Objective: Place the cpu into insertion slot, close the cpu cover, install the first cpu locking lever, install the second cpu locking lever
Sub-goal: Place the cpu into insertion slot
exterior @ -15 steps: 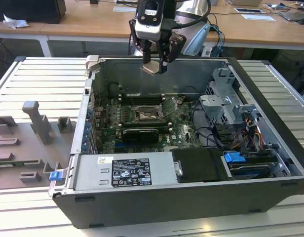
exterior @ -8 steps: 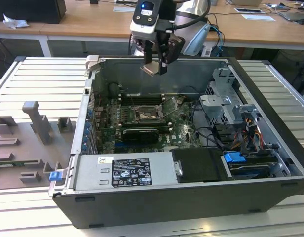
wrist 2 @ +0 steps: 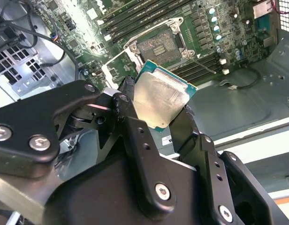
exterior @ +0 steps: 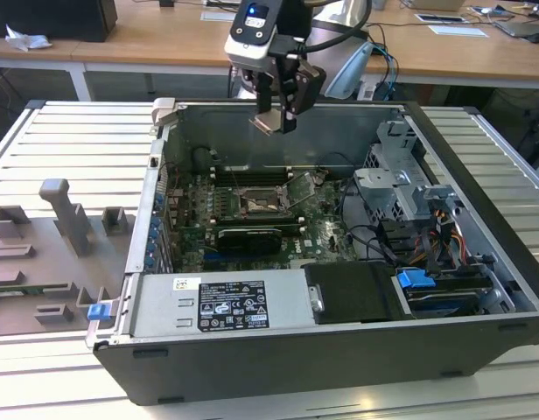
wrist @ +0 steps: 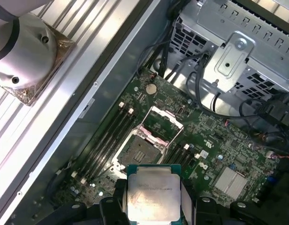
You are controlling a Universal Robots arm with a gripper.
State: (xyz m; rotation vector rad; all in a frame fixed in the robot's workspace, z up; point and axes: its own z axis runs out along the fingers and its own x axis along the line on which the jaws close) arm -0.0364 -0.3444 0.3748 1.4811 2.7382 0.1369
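In the exterior view my black tool (exterior: 276,121) hangs above the far rim of the open dark-grey computer case (exterior: 278,372), with free air all round it. It is clamped on the flat silver-beige square cpu (exterior: 264,123).

In the second wrist view my fingers (wrist 2: 130,117) pinch two opposite cpu edges. The dark square insertion slot (wrist 2: 158,44) lies bare below.

In the first wrist view the thin silver cpu cover (wrist: 162,121) stands tilted up beside the slot.

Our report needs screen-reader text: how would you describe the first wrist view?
The gripper holds the cpu, metal face showing, over a green motherboard. Beneath it the insertion slot sits empty, its cpu cover standing open.
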